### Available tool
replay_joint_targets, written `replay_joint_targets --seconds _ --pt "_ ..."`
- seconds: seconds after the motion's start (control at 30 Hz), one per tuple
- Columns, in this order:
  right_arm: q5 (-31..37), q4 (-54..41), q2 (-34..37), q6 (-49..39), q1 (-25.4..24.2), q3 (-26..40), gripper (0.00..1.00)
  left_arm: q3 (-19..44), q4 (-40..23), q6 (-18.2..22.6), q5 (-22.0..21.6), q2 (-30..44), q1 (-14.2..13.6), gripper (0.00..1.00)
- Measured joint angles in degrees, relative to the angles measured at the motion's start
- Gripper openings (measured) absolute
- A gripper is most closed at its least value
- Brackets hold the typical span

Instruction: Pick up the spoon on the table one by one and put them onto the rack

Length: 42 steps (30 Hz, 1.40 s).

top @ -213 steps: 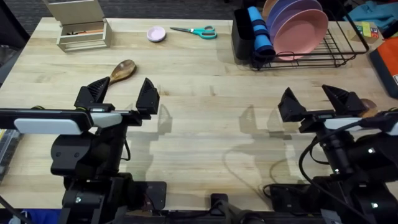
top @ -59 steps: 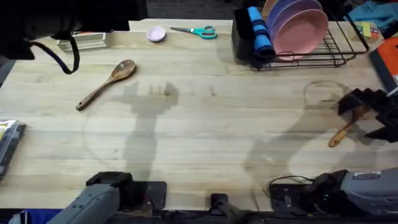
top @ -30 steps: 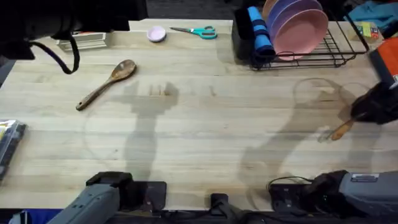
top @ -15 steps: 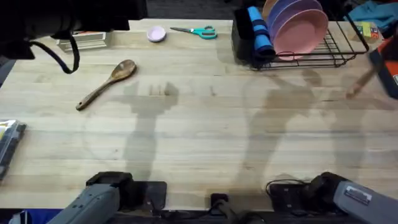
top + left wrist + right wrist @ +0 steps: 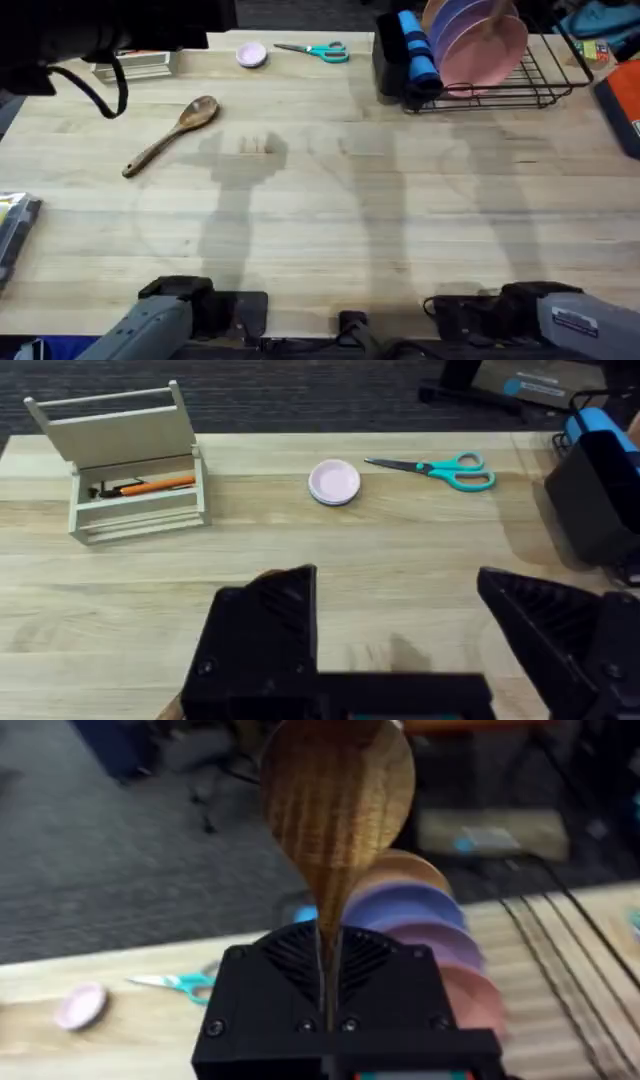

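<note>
Right pincer [image 5: 328,982] newly risen, clenched on spoon [image 5: 337,800], plates [image 5: 430,920] and scissors [image 5: 175,982] beyond.

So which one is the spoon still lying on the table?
Start at the beige open-fronted box in the table's far left corner. Come a little toward the arms, and the spoon lies alone on the bare wood. It is brown and wooden, with an oval bowl and slim handle, unlike the teal-handled scissors farther back.
</note>
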Motion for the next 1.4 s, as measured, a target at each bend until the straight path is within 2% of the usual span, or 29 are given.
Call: replay_joint_targets --seconds 0.3,0.67,1.1,1.17,1.4 --pt "0.0 20.48 10.64 0.0 8.29 0.0 0.034 0.0 -0.02 0.02 0.02 0.0 0.0 0.994" --pt "0.0 41.22 23.76 -0.07 12.09 0.0 0.035 0.0 -0.06 0.02 0.02 0.0 0.0 0.994" --pt "0.0 42.36 29.67 -5.41 12.17 0.0 0.035 -0.01 -0.06 0.01 0.02 0.0 0.0 0.993" --pt "0.02 39.79 35.21 -8.9 12.17 0.0 0.035 -0.02 -0.06 0.0 0.02 0.0 0.0 0.994" --pt "0.04 32.79 36.78 -9.07 12.17 0.0 0.035 0.0 -0.06 0.0 0.02 0.0 0.0 0.993"
